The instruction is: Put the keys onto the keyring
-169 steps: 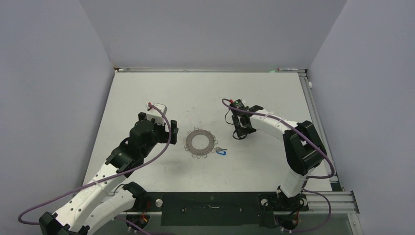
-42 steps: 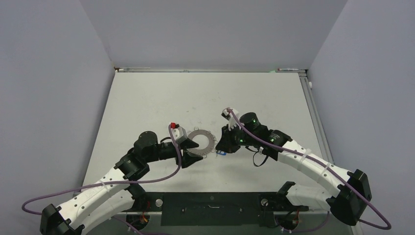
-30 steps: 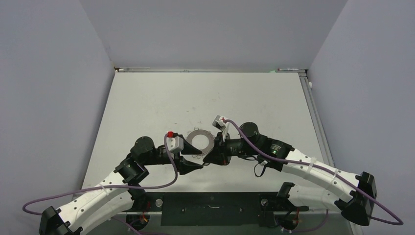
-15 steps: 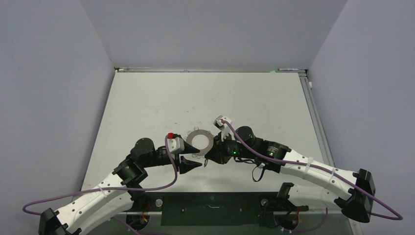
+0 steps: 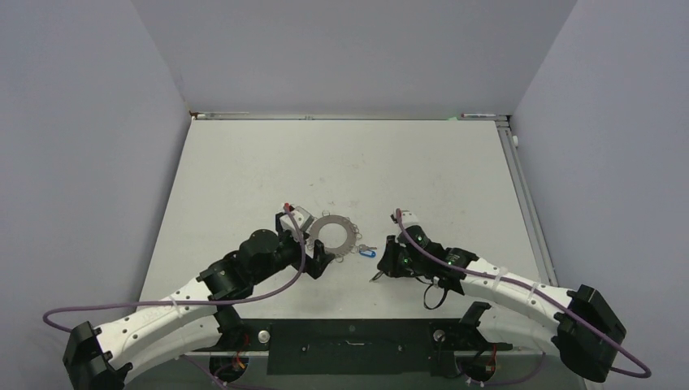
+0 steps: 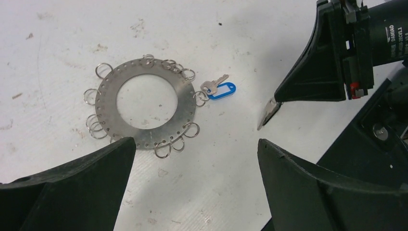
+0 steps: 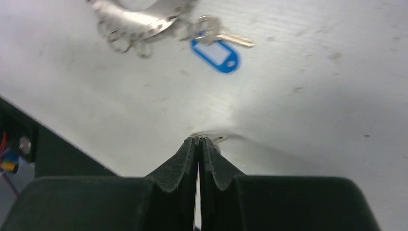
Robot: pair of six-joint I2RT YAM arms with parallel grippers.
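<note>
One keyring (image 6: 107, 103) lies flat mid-table (image 5: 244, 162): grey washer-like disc, wide hole, wire loops round the rim. Blue-tagged key (image 6: 219, 90) at its right edge, touching a rim loop. Left gripper (image 6: 196, 144) nr ring, jaws wide apart, empty. Right gripper (image 7: 198, 140) jaws pressed together, low over table.

Right wrist view: the keyring (image 7: 139, 14) runs off the top edge, and it's soft, its loops smeared together. A silver sliver (image 7: 215, 139) pokes out of the pinched tips of my right gripper (image 7: 198, 140), with too little showing for me to name it. From overhead the blue key tag (image 5: 367, 253) is just a speck. Left wrist view: the fingers (image 6: 72, 187) of my left gripper (image 6: 195, 141) are cut by the bottom edge.
</note>
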